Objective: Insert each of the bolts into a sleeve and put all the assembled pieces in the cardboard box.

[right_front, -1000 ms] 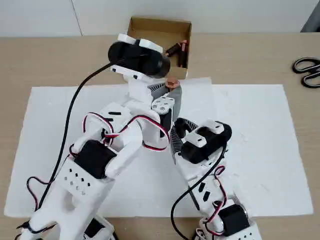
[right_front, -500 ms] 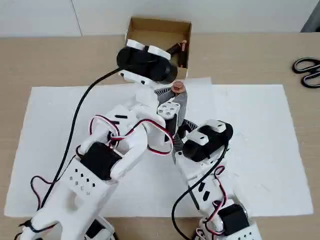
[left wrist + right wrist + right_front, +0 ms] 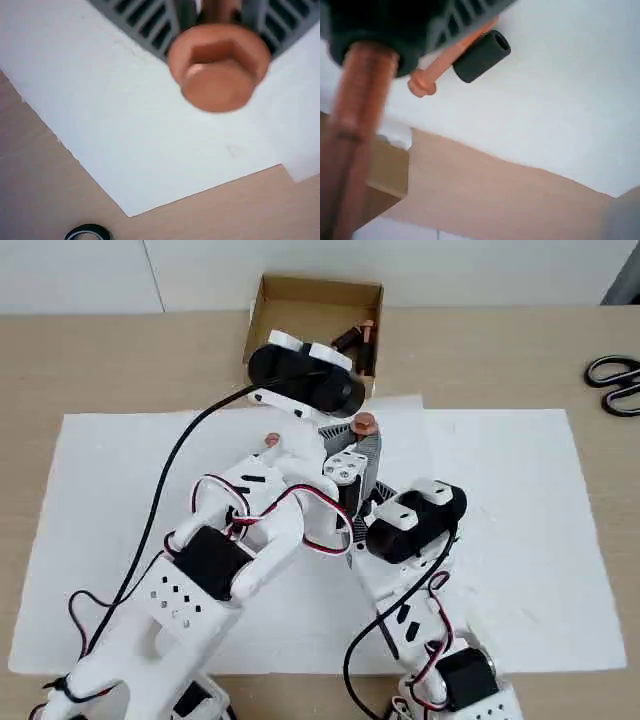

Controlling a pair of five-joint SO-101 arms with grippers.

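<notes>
Clamping just behind the hex head, the grey ribbed fingers (image 3: pixel 145 15) of the left gripper (image 3: pixel 358 445) are closed on a copper bolt (image 3: pixel 217 65). The head faces the left wrist camera and is held clear above the white sheet (image 3: pixel 500 500). High view: the bolt head sits over the sheet's far edge, just short of the cardboard box (image 3: pixel 262 300). The right gripper (image 3: pixel 360 502) sits in front of the left one and close to it. Its state cannot be told, as the left arm's links overlap it. Right wrist view: a threaded copper shank (image 3: pixel 355 125) runs out of a dark blurred mass close to the lens; whether that mass is a sleeve cannot be told. Farther off in that view a second bolt (image 3: pixel 427 80) lies on the sheet near its edge, beside a black sleeve (image 3: pixel 482 50). Box contents: sleeved pieces (image 3: pixel 358 340), dark with copper ends, lie against its right wall as the high view shows it. The left arm's black motor housing (image 3: pixel 305 380) overhangs the box's near wall and hides part of the inside. A black cable (image 3: pixel 160 490) runs from that housing down across the sheet. Scissors (image 3: pixel 615 380) lie on the bare table (image 3: pixel 120 350), well apart at the right edge. A dark ring (image 3: pixel 87 232) shows on the table in the left wrist view; too little of it is visible to identify.
</notes>
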